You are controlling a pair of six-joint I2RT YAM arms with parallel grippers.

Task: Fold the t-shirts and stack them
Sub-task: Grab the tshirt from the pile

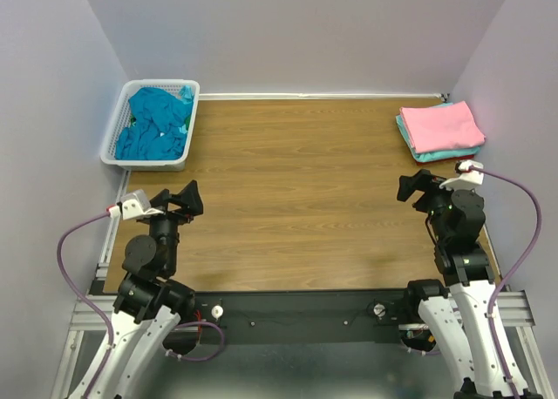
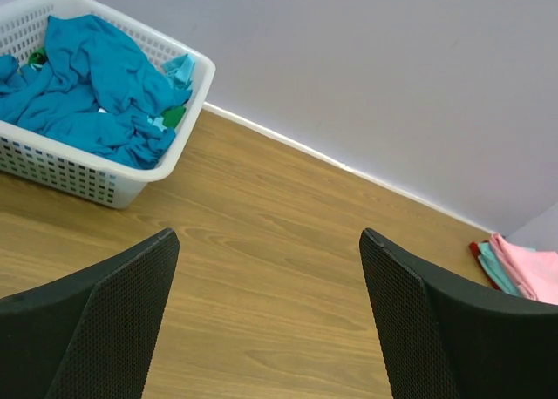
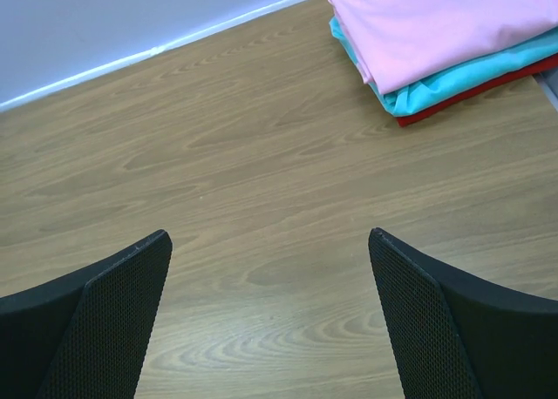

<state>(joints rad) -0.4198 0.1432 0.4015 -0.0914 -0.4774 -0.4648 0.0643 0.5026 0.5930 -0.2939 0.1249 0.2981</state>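
Well, I am holding my left claw (image 2: 268, 235) with its fingers spread wide apart and gripping nothing, hovering over the near left of the wooden table (image 1: 305, 199). The deep teal-blue t-shirt (image 2: 87, 77) is lying ahead of that claw and off to its left, well apart from the fingers. It is heaped in the white basket (image 2: 70, 177), which is sitting in the table's far left corner. My right claw (image 3: 268, 235) is likewise gaping wide and carrying nothing at the near right. Ahead of it and a little to its right, near but not touching, the folded stack (image 1: 440, 129) is resting by the far right edge, with the pink t-shirt (image 3: 436, 24) lying on top.

The basket's slotted wall is hiding the lower part of the heap, so I am not managing to count what is lying in there. Only a green scrap (image 2: 173, 116) and a light aqua scrap (image 2: 181, 68) are peeking out at the right end. My left wrist view is cutting off the basket's left end, and my right wrist view is cropping the stack's right side. Under the pink one, only the edges of a pale turquoise t-shirt (image 3: 453, 81) and a thin red layer (image 3: 488, 87) are showing; what that red piece is, I cannot tell.

The teal-blue shirt is bunching in deep rumpled folds up to the rim, while the pink one is lying flat, smooth and squared.
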